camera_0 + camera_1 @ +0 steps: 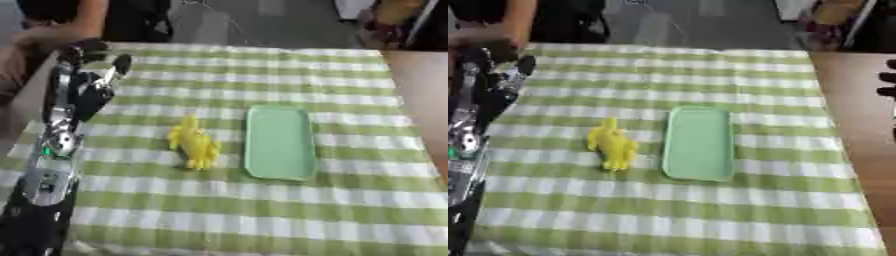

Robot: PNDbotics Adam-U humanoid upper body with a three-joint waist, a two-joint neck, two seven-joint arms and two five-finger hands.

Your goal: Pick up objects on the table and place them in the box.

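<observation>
Your yellow toy [194, 142] looks like a small moulded animal figure, a dinosaur perhaps, lying on its side on the green checked tablecloth [262, 210]. Judge it light and probably soft plastic or rubber, with bumpy legs and a narrow end pointing away from you; it should not break, but the lumpy shape could roll under your fingers. Take it across the thick middle of the body, not the thin limbs.

It lies nearer to you than your left hand [92, 67] and off to that hand's right, well apart from it. Just to the right of the toy sits the pale green tray [280, 142], flat and shallow, which seems to be the box you must fill; nothing is in it yet.

Your left hand hovers over the far left edge of the table, the arm stretched forward along that edge. Its fingers look spread and fairly straight, holding nothing.

Your right hand [888, 84] shows only as dark fingertips at the right edge of the right eye view; you cannot tell its pose.
</observation>
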